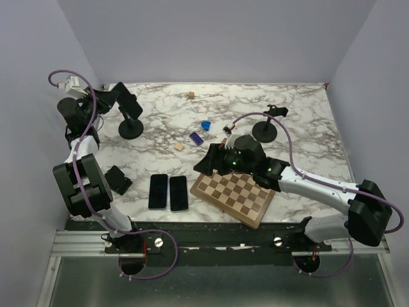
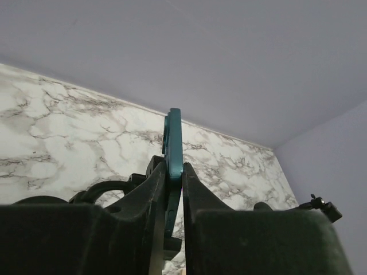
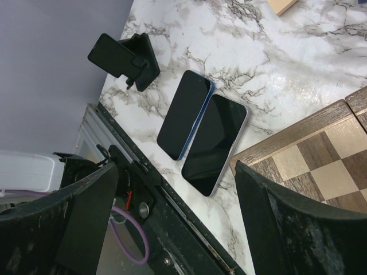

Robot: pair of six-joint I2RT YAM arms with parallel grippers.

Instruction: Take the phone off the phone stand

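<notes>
A teal phone point(image 2: 173, 137) stands edge-on between my left gripper's fingers point(image 2: 152, 189). My left gripper point(image 2: 174, 172) is shut on it, just above the black clamp bracket of the phone stand point(image 2: 166, 247). In the top view this gripper point(image 1: 116, 92) is at the back left, over the stand's round base point(image 1: 131, 130); the phone itself is mostly in plain view there. My right gripper point(image 1: 214, 160) is open and empty at the left corner of the chessboard point(image 1: 236, 195). It also shows in the right wrist view point(image 3: 176, 167), hovering above the table.
Two dark-screened phones point(image 1: 158, 190) point(image 1: 178, 192) lie flat side by side near the front; they also show in the right wrist view point(image 3: 184, 121) point(image 3: 215, 143). A small folding stand point(image 1: 118, 180) sits to their left. A second, empty pole stand point(image 1: 267, 130) stands at the back right. Small blocks point(image 1: 179, 146) lie mid-table.
</notes>
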